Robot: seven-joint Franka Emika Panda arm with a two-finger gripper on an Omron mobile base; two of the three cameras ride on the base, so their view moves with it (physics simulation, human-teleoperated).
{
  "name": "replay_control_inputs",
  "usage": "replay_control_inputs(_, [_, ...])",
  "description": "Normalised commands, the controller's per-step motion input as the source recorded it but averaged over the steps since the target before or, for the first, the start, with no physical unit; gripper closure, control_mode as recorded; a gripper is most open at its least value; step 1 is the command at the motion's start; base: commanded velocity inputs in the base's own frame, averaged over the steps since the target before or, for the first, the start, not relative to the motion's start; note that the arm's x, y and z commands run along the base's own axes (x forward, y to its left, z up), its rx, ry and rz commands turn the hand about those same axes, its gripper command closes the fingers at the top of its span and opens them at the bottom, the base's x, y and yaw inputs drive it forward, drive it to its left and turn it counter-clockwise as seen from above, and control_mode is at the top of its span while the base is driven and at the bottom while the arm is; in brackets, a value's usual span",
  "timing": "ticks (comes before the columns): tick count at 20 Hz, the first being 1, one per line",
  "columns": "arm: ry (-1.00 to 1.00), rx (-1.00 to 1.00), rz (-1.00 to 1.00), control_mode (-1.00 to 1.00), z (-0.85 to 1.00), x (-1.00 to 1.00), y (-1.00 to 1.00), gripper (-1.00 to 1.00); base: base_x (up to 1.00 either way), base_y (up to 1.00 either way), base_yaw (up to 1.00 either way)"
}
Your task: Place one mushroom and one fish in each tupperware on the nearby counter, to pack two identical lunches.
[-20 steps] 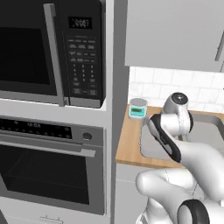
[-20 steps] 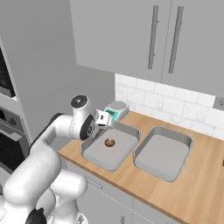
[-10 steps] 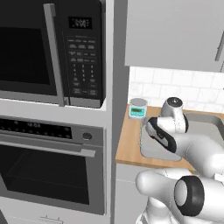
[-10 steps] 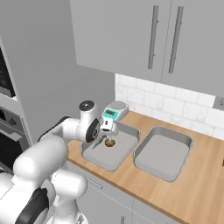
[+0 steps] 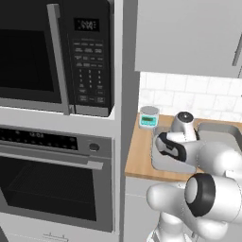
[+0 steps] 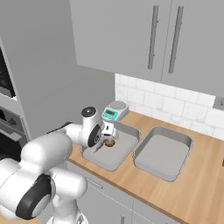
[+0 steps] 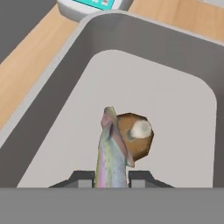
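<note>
over the left tray [image 7: 52,109] our fingers [image 7: 112,179] pinch the fish [image 7: 111,153], its long axis pointing straight away, the mushroom [image 7: 136,134] just beyond.

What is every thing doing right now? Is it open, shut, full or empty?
gripper: shut on the fish, over the left tray.
fish: held between the fingers, not yet let go.
mushroom: lying in the left tray.
left tupperware: holds the mushroom.
right tupperware: empty.
scale: teal display lit, nothing on top.
microwave: door shut.
oven: door shut.
</note>
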Motion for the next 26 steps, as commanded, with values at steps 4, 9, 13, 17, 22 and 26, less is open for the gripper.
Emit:
replay_control_inputs(4, [0.00, 0.00, 0.00, -1.00, -0.26, 0.28, 0.00, 1.00, 0.00, 0.00, 0.00])
replay_control_inputs(9, [0.01, 0.00, 0.00, -1.00, -0.14, 0.40, 0.00, 1.00, 0.00, 0.00, 0.00])
replay_control_inputs(13, [0.13, 0.00, 0.00, -1.00, -0.27, 0.41, -0.05, 1.00, 0.00, 0.00, 0.00])
replay_control_inputs(17, [0.05, 0.00, 0.00, -1.00, -0.31, 0.08, -0.03, -1.00, 0.00, 0.00, 0.00])
replay_control_inputs(22, [0.02, 0.00, 0.00, -1.00, -0.20, 0.00, -0.10, -1.00, 0.00, 0.00, 0.00])
replay_control_inputs(26, [-0.02, 0.01, 0.00, -1.00, -0.05, -0.28, -0.08, -1.00, 0.00, 0.00, 0.00])
